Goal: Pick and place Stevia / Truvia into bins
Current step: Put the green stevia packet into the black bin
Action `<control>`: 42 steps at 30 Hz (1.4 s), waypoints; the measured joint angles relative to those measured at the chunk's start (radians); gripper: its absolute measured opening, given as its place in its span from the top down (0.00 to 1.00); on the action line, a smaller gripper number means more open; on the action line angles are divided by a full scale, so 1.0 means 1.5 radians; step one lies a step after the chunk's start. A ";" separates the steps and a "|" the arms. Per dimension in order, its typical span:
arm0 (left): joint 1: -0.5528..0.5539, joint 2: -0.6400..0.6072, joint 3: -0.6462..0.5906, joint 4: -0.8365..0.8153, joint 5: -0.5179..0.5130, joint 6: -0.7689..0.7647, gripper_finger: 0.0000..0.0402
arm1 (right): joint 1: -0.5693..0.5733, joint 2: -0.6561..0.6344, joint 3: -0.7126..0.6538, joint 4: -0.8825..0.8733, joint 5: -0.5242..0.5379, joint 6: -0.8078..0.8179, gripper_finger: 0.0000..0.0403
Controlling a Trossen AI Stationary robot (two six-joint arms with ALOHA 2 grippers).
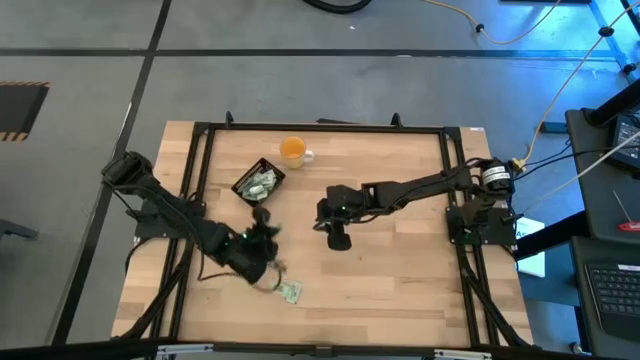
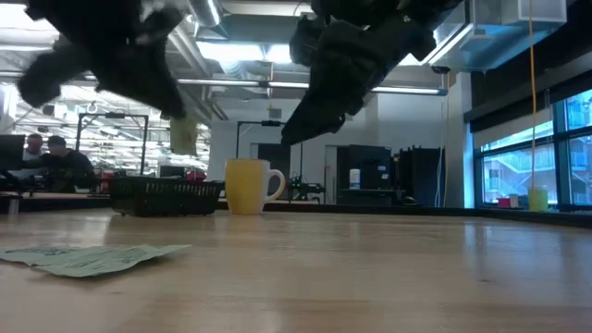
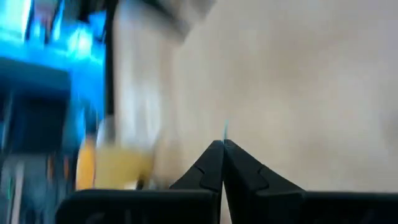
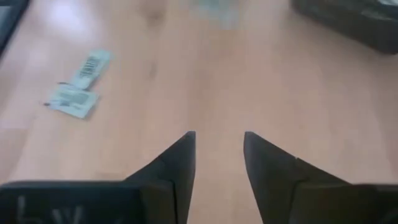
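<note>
clear – bare table [image 1: 400,270] centre-front | blocked – tray [image 1: 259,184], cup [image 1: 292,150] at back

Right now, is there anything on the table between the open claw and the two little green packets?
No. In the right wrist view, only bare wood lies between the right gripper and the two sachets; the black tray sits off to the other side.

An orange ceramic cup [image 1: 292,150] with a white handle stands on the pale wooden worktop [image 1: 400,270] — near its far edge.
</note>
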 joint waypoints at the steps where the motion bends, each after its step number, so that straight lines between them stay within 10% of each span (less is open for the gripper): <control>1: 0.012 -0.005 0.000 -0.047 -0.010 -0.054 0.99 | -0.003 0.000 0.000 -0.003 0.008 -0.004 0.65; 12: 0.171 -0.015 0.000 -0.330 -0.035 -0.375 0.99 | 0.005 0.000 0.000 -0.044 0.014 -0.043 0.65; 42: 0.345 0.022 -0.039 -0.178 0.074 -0.220 0.95 | 0.034 -0.120 -0.193 0.109 0.064 -0.025 0.65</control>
